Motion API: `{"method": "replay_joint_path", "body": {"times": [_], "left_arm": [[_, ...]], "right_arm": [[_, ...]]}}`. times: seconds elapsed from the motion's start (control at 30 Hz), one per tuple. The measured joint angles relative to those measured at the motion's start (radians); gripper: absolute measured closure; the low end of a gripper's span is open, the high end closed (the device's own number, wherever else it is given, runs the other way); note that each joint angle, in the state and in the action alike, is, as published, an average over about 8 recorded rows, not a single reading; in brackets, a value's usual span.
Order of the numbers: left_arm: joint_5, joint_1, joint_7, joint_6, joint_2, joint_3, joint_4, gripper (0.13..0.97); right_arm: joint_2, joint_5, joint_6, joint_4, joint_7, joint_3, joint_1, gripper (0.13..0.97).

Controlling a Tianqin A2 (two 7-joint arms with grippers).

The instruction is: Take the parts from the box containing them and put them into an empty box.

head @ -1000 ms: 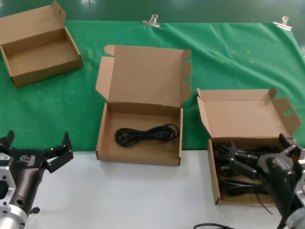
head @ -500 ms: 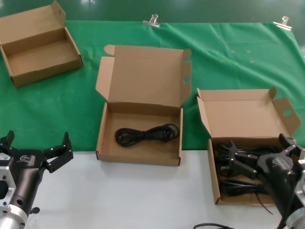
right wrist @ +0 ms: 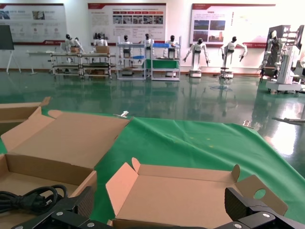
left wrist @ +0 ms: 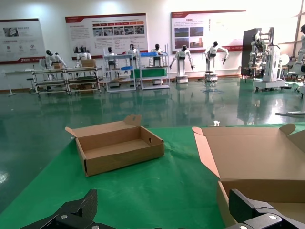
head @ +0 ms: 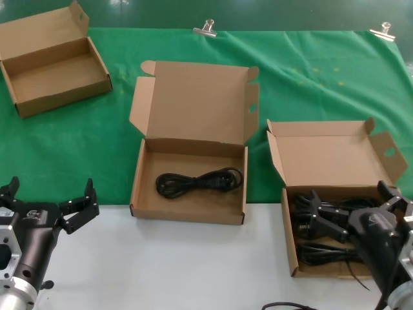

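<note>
The right gripper (head: pixel 352 210) is hanging spread wide and holding nothing over the deep brown cardboard box (head: pixel 288 239) at the right, where the black coiled power cords (head: pixel 326 252) are lying tangled. One cord (head: pixel 199 181) is already lying in the wide shallow brown box (head: pixel 139 187) at centre. To pick cleanly, I'd say it should be dropping straight onto a single bundle's middle, closing across the coil, clear of the box wall. The left gripper (head: pixel 48 203) is waiting open over the white table (head: pixel 193 265).
</note>
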Motion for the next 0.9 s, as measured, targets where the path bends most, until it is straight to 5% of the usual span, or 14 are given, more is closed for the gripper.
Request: {"method": "replay_joint_path", "body": {"times": [0.9], "left_arm": [[0.0, 0.0, 0.0, 0.0, 0.0, 0.0, 0.0, 0.132]], "right_arm": [[0.0, 0.0, 0.0, 0.0, 0.0, 0.0, 0.0, 0.129]]}}
